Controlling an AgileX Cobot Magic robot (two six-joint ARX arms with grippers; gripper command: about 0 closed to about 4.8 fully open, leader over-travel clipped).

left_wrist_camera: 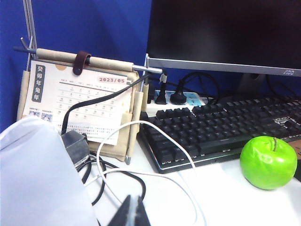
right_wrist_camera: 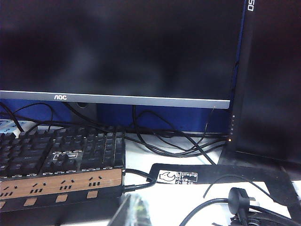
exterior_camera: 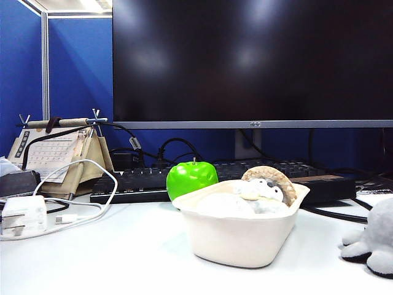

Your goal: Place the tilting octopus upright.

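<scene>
The octopus (exterior_camera: 376, 241), a light grey-white plush, sits on the white table at the far right of the exterior view. The picture's edge cuts it off, so only part of its body and its stubby tentacles show, and I cannot tell its lean. It does not appear in either wrist view. Neither gripper shows in the exterior view. My left gripper (left_wrist_camera: 134, 214) is shut and empty, well above the table near white and black cables. My right gripper (right_wrist_camera: 134, 212) is blurred, shut and empty, in front of a power strip.
A cream tub (exterior_camera: 238, 243) at mid-table holds a brown-backed plush toy (exterior_camera: 268, 186). A green apple (exterior_camera: 191, 177) stands behind the tub. Behind it are a keyboard (exterior_camera: 132, 182) and a monitor (exterior_camera: 252, 61). A desk calendar (exterior_camera: 54, 153), charger (exterior_camera: 23, 215) and cables lie left. The wood-topped power strip (right_wrist_camera: 61, 186) is beside the keyboard.
</scene>
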